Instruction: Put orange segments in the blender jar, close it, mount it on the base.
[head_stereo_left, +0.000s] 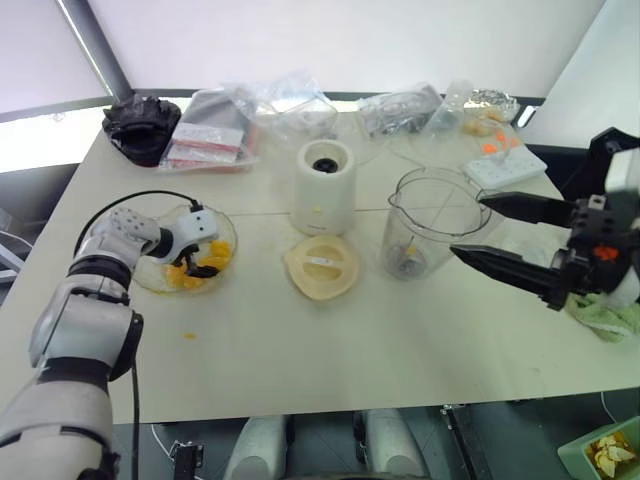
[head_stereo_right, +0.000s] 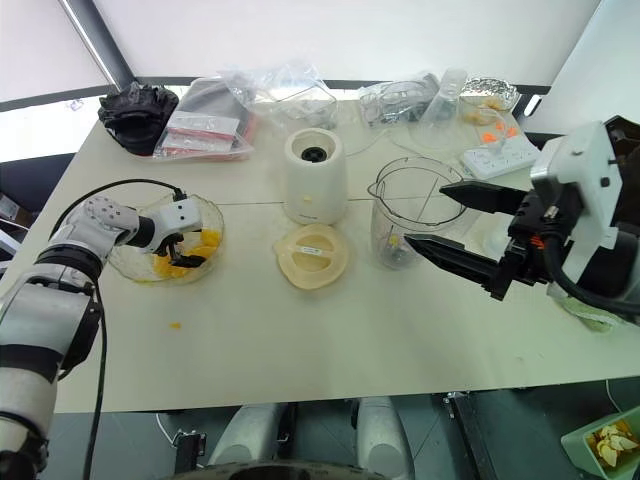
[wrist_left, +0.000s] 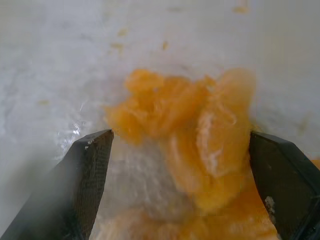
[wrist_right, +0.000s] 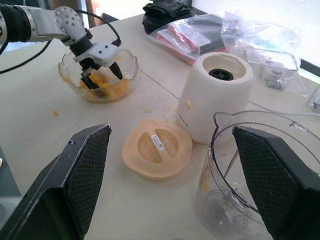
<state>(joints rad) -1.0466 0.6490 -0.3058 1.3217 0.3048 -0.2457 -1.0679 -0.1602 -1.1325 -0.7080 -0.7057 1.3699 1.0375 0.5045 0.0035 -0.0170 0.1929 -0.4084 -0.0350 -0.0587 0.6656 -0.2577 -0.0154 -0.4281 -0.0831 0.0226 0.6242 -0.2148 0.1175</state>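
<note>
The orange segments (wrist_left: 200, 150), wet pulpy chunks, lie heaped in a shallow wavy-edged glass bowl (head_stereo_left: 228, 232) on the matte cream table (head_stereo_left: 330, 350), directly between the spread, empty fingers of the left gripper (head_stereo_left: 203, 262), which dips into the bowl. The right gripper (head_stereo_left: 478, 228) hovers with its jaws wide apart and empty just beside the clear plastic blender jar (head_stereo_left: 425, 225), which stands lidless. Between the two grippers are the flat round cream lid (head_stereo_left: 322, 266) and, behind it, the rounded white base (head_stereo_left: 323, 186); crumpled plastic bags (head_stereo_left: 290, 105) and a white power strip (head_stereo_left: 505, 165) line the far edge.
</note>
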